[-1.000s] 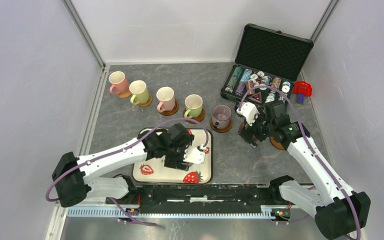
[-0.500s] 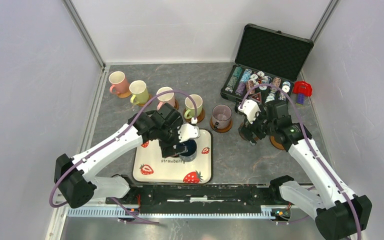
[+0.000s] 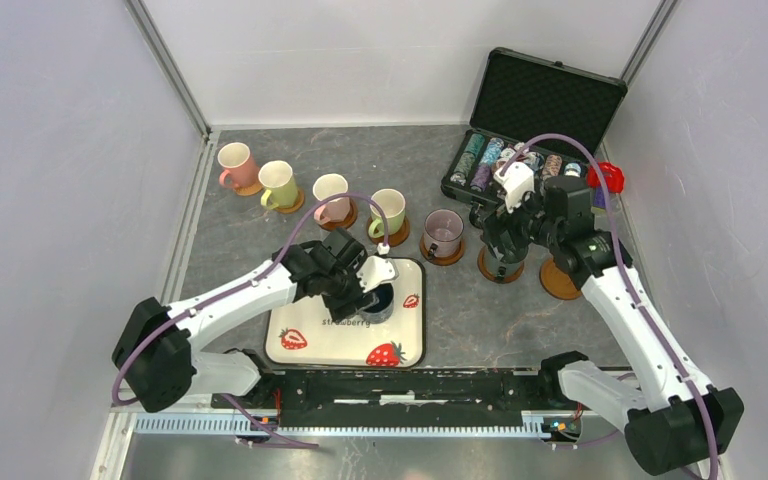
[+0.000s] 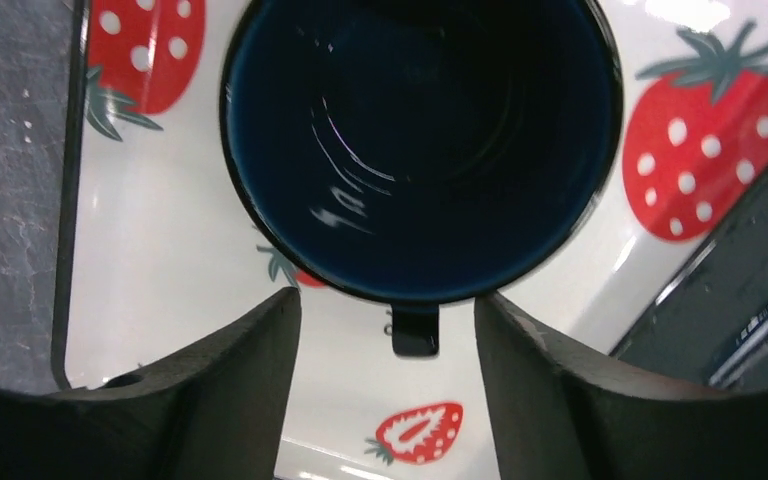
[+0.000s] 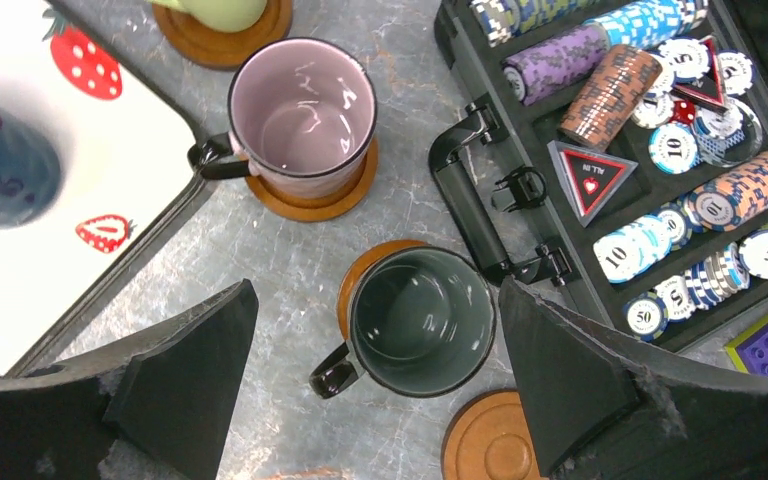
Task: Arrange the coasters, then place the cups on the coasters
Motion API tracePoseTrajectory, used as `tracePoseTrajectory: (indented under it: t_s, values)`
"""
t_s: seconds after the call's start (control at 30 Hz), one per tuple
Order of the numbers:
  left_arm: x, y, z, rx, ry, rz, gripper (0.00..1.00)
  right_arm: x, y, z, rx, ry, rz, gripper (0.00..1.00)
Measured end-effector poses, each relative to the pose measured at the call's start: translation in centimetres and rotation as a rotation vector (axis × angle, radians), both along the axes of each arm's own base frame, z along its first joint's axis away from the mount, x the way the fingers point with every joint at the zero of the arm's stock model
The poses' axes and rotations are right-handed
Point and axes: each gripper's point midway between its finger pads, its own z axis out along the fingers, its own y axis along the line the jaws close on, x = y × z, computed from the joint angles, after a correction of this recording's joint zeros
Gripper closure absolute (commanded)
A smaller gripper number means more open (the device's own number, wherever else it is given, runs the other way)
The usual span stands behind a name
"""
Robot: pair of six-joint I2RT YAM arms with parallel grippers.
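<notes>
A dark blue cup (image 4: 420, 140) stands on the strawberry-print tray (image 4: 160, 250). My left gripper (image 4: 387, 300) hangs over it, open, the fingers on either side of the cup's handle (image 4: 415, 335) without touching it. In the top view the left gripper (image 3: 372, 290) covers part of that cup. My right gripper (image 5: 375, 290) is wide open above a dark grey-green cup (image 5: 422, 320) that rests on a coaster (image 5: 365, 272). An empty coaster (image 5: 490, 440) lies beside it. The mauve cup (image 5: 305, 115) sits on its own coaster. Several more cups on coasters line the back left, from the pink cup (image 3: 235, 165) to the cream cup (image 3: 388, 210).
An open black case of poker chips (image 3: 520, 165) stands at the back right, close behind my right gripper (image 3: 507, 235). A red toy (image 3: 606, 178) lies beside it. The tray's rim (image 3: 400, 355) is near the arm bases. Grey walls enclose the table.
My left gripper has stayed over the tray at the dark blue cup and its jaws have narrowed about the handle. The right gripper has lifted away from the dark grey-green cup.
</notes>
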Motion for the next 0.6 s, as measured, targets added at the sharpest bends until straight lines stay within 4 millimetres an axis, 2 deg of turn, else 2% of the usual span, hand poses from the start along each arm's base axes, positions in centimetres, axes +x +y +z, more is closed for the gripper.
tracePoseTrajectory:
  t_s: [0.1,0.33,0.47,0.6]
  values:
    - [0.7,-0.7,-0.7,-0.038,-0.028,0.041,0.49,0.9,-0.4,0.5,0.026,0.002,-0.039,0.02]
    - [0.9,-1.0,-2.2,-0.082,-0.051,0.077,0.61,1.9,-1.9,0.6,0.051,0.011,-0.117,0.02]
    - [1.0,-1.2,-1.6,-0.121,-0.079,0.083,0.74,2.1,-2.4,0.6,0.057,0.009,-0.138,0.02]
    - [1.2,-1.7,-0.1,-0.177,-0.114,0.090,0.92,2.2,-2.7,0.6,0.059,0.010,-0.150,0.02]
